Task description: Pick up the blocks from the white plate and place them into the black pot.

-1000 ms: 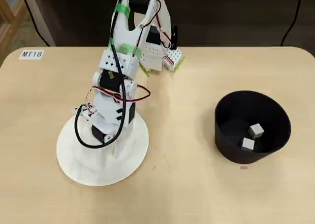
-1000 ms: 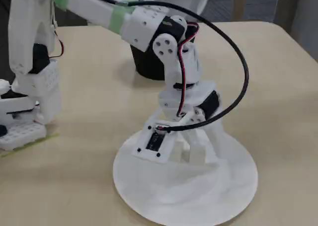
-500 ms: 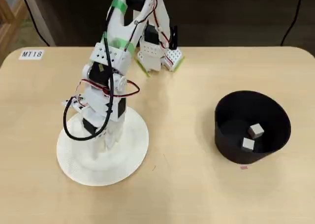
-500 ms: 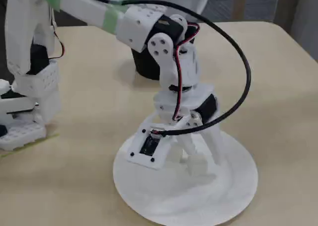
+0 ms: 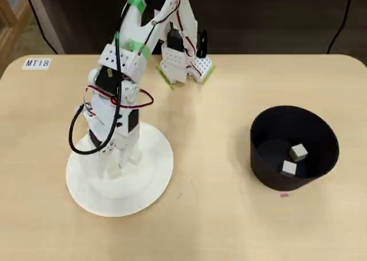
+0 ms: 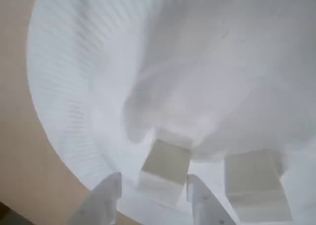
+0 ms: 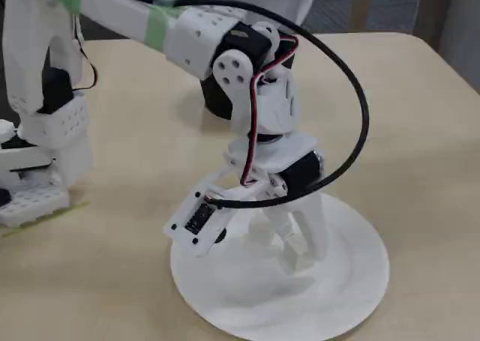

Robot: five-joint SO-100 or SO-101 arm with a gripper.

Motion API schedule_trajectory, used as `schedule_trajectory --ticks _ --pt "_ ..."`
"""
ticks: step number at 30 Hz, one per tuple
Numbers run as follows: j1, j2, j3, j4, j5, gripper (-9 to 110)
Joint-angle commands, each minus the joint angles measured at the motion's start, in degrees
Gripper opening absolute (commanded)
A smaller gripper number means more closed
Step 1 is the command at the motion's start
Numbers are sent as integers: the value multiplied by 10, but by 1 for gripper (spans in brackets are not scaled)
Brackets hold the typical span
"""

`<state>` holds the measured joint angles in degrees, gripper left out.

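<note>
So, my gripper (image 6: pixel 153 190) is down on the white plate (image 6: pixel 74 111), open, straddling a block (image 6: pixel 165 168) — nothing clamped yet.

Looks light, rigid, smooth-faced, so I'd pinch the flat opposite sides near the middle. Another block (image 6: pixel 254 183) sits just right of my fingers — two already in the black pot (image 5: pixel 293 148), well off.

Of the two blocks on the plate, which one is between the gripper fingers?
In the wrist view, the left block, straddled by the open gripper; the other block lies outside, to the right.
</note>
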<state>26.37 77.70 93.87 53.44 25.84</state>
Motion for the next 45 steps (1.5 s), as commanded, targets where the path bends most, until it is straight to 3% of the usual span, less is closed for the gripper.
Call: schedule_trajectory --ticks 1,7,13,17,25,31,41,45 --pt "0 -2 -25 -8 16 18" --pt "0 -18 -25 -13 19 15" --pt "-4 -28 -26 -35 23 -2" --pt "-4 -24 -26 -57 7 -2" --pt "-29 122 -32 -250 -83 -2" --pt "-177 261 -40 -237 -123 -2" --pt "-481 485 165 -200 -141 -2" --pt "-566 482 257 -266 -141 -2"
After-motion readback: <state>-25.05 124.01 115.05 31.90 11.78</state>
